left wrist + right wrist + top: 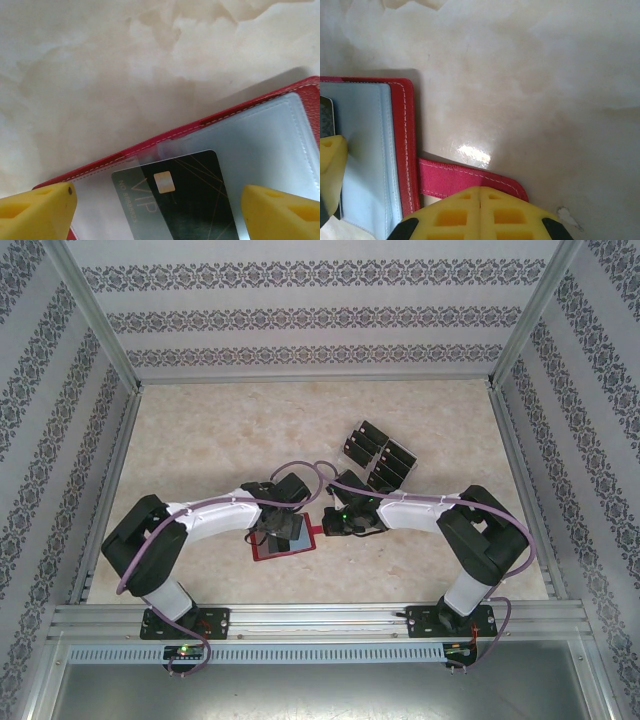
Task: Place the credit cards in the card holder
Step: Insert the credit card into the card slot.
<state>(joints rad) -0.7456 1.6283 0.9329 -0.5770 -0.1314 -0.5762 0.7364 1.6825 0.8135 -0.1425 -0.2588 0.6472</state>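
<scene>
Tabletop [210,440] in marbled beige bears an open dark-red leather-look folding wallet [301,541]; the left gripper [277,530] hangs over it, the right gripper [338,524] at its tab side, black cards [378,453] beyond it. Left wrist: yellow fingers [35,212] spread, released, flanking a black rectangular VIP card [185,200] partly under the wallet's clear pocket [265,145]. Right wrist: fingertips [520,215] clenched together over the red snap tab [450,177].

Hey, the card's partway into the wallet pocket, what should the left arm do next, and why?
Probably nudge the credit card deeper into the clear pocket of the card holder: it sits only partly under the film, the open left fingers straddle it, and the shut right fingers rest on the snap tab, seemingly pinning the holder.
</scene>
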